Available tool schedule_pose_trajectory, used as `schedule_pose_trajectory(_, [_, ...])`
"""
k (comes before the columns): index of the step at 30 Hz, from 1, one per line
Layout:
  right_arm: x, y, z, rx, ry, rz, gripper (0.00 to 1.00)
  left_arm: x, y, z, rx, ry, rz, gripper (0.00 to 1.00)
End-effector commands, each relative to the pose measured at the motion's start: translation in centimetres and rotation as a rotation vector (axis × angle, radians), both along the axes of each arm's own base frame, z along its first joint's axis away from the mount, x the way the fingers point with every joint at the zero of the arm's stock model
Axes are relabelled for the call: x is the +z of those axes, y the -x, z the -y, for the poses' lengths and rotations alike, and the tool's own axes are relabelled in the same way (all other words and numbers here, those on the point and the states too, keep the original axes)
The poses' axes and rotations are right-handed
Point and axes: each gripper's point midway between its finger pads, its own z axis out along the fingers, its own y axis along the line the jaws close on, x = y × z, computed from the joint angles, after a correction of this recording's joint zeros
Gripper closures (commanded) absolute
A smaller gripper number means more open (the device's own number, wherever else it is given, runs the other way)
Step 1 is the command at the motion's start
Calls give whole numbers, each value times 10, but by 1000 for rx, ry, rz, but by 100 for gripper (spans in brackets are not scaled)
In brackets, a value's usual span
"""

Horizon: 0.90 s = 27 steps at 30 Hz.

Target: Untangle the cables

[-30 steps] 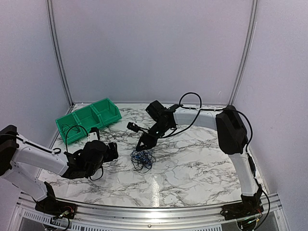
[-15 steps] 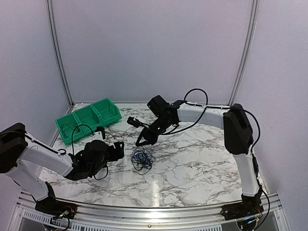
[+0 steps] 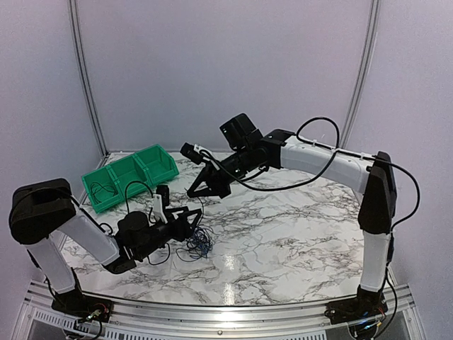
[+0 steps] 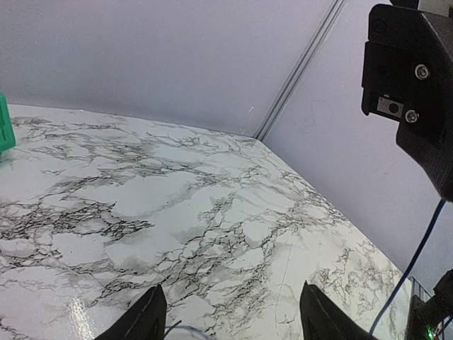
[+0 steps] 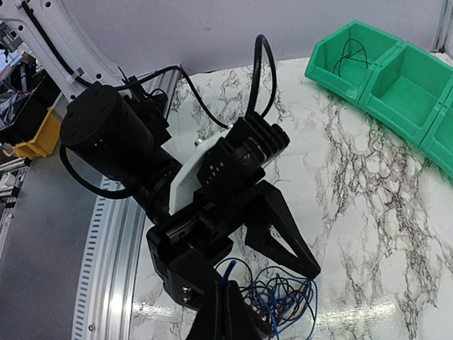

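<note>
Your cables (image 3: 198,241) lie as a small knot of thin blue and black wire on the marble table (image 3: 304,227), left of its middle. From the right wrist camera the knot (image 5: 279,301) sits right at the fingertips of your left hand (image 5: 248,280), which is low over the table with its fingers spread apart. The left wrist view shows those two tips (image 4: 230,322) wide apart, with a thin strand of wire between them.

One blue strand (image 4: 417,262) rises in a slack curve from the knot towards your right hand (image 3: 198,191), which hangs above the table, beyond the knot. Its fingers (image 5: 223,315) are pressed together, and the strand appears pinched between them.

Further left, near the back wall, stands a green three-compartment bin (image 3: 131,173). One end compartment holds a loose thin black wire (image 5: 350,53).
</note>
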Motion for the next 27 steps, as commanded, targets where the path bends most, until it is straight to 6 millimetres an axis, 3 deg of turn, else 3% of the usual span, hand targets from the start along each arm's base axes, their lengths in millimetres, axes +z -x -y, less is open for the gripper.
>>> schedule_pose_trajectory(1, [21,5,-3,3,-32,23,100,23,6,20,-85,55,101,33])
schedule_pose_trajectory(4, [28,6,-2,4,-42,34,100,13,0,28,-84,49,75,35])
schedule_pose_trajectory(7, [49,7,-1,6,-70,65,100,-9,-5,41,-99,27,28,39])
schedule_pose_trajectory(13, [125,8,4,-7,-186,196,100,-50,-8,66,-147,47,-92,65])
schedule_pose_trajectory(17, [174,12,13,-23,-276,289,100,-71,-7,74,-157,44,-142,78])
schedule_pose_trajectory(21, [225,19,29,-50,-355,403,100,-89,-7,76,-157,26,-182,82])
schedule_pose_trajectory(27, [266,14,58,-138,-388,545,100,-103,-8,78,-156,0,-206,85])
